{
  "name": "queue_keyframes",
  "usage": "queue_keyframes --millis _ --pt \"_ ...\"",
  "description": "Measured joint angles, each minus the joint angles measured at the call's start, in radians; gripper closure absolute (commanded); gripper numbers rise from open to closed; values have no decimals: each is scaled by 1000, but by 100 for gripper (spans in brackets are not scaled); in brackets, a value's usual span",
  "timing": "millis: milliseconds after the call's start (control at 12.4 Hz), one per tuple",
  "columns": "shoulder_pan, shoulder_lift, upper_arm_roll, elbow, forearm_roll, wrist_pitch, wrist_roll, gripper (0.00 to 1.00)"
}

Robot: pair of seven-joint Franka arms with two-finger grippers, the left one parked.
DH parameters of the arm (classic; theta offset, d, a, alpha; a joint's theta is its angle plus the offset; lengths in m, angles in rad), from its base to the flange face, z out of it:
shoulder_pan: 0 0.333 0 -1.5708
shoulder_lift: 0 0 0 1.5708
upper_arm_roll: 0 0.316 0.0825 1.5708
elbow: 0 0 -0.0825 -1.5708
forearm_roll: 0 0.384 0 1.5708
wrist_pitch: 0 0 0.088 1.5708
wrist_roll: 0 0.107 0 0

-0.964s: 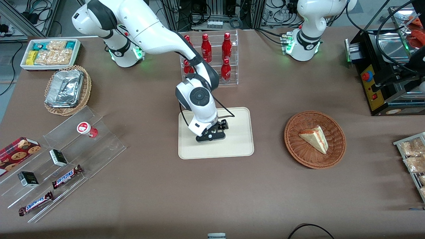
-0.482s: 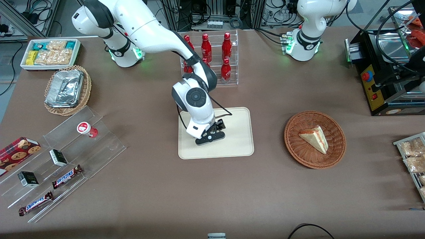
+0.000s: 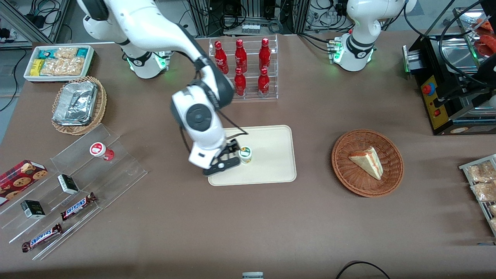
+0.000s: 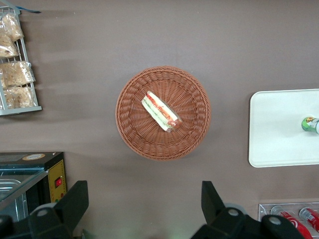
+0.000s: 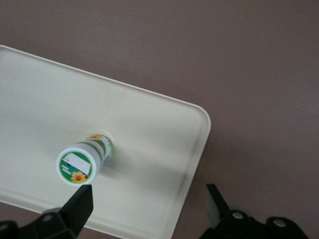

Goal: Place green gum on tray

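The green gum [image 3: 245,154] stands upright on the cream tray [image 3: 275,155], near the tray's middle. It also shows in the right wrist view [image 5: 82,162] on the tray [image 5: 149,134], and at the edge of the left wrist view [image 4: 310,123]. My right gripper [image 3: 221,164] is open and empty. It hangs raised beside the gum, over the tray's corner nearest the front camera. Its fingers [image 5: 79,206] stand wide apart with nothing between them; the gum stands free of them.
A clear stepped rack [image 3: 77,182] with a red-lidded gum bottle [image 3: 100,150], small boxes and Snickers bars lies toward the working arm's end. A rack of red bottles [image 3: 248,66] stands farther from the camera than the tray. A wicker basket [image 3: 367,162] holds a sandwich toward the parked arm's end.
My gripper has let go of the green gum, risen and drawn away toward the working arm's end. The gum, hidden under the hand before, now stands uncovered on the tray.
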State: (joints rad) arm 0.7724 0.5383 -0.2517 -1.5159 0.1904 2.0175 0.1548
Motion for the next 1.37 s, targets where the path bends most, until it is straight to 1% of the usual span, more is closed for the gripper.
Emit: queue_keyframes --millis 241,402,562,723,884,964,1045,1205,1366 --pt "-120 -58 -2 1 0 -103 -120 0" --pt "-207 -89 -3 0 0 -140 -173 0" --pt "-293 -129 -2 -22 0 -153 -183 0" --pt "-389 -185 7 -80 0 -152 -190 0" --pt "-518 -246 74 -122 -9 -152 -219 0" --pt "-579 -278 115 -141 -24 -154 -236 0" --pt "-623 -311 141 -165 -38 -163 -239 0" --pt "-674 -377 159 -205 -56 -220 -240 0" --pt "-694 -433 161 -221 -104 -299 -240 0"
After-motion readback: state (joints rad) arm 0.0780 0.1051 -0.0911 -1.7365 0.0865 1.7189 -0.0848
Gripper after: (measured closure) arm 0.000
